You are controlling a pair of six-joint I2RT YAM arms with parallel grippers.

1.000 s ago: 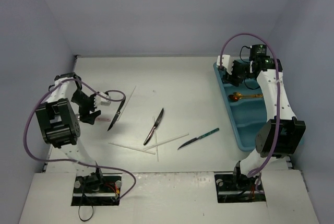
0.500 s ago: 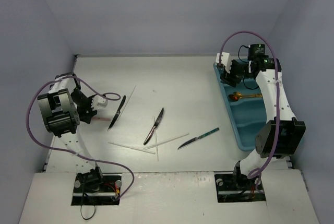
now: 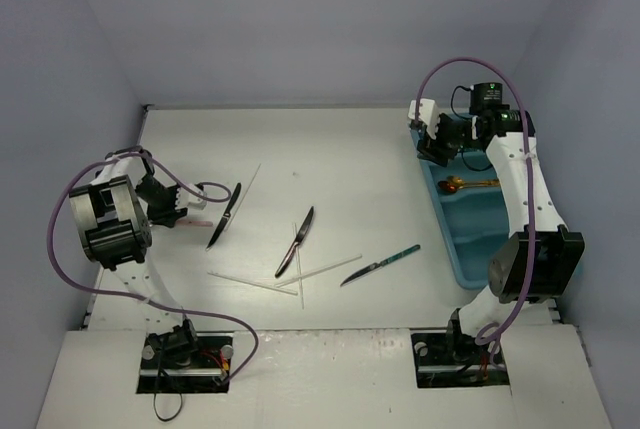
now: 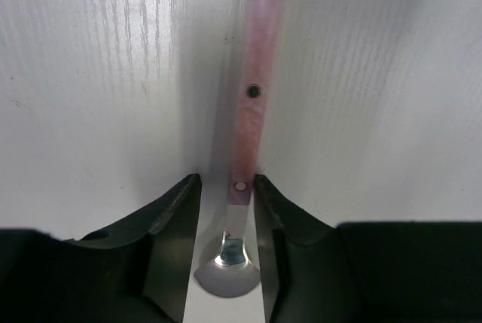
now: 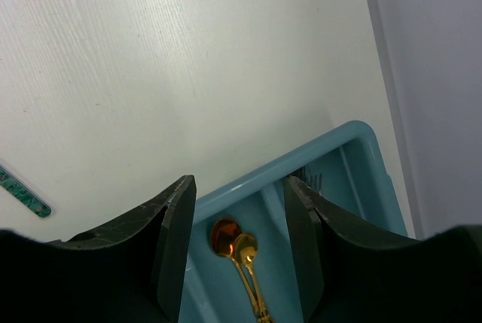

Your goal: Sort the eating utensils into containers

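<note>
A pink-handled utensil [image 4: 252,112] with a silver bowl lies flat on the white table. My left gripper [image 4: 227,187] is down over it at the table's left, its fingers standing on either side of the utensil's neck. The right finger is close against the neck, and a strip of bare table shows on the left. In the top view my left gripper [image 3: 178,211] hides this utensil's bowl. My right gripper [image 5: 237,187] hangs open and empty over the far end of the teal tray [image 5: 301,161], above two gold spoons [image 5: 235,244]. The top view shows the right gripper [image 3: 432,144], the tray [image 3: 452,261] and the spoons [image 3: 462,185].
On the table lie a dark knife [image 3: 225,215], a second knife [image 3: 297,241], a teal-handled knife [image 3: 380,265] and thin white sticks [image 3: 252,282] crossing one another. Fork tines [image 5: 312,181] show in the neighbouring tray compartment. Walls enclose the table on three sides.
My left gripper dropped lower at the table's left and its jaws narrowed around the pink-handled utensil. My right gripper drifted a little left over the tray's far end.
</note>
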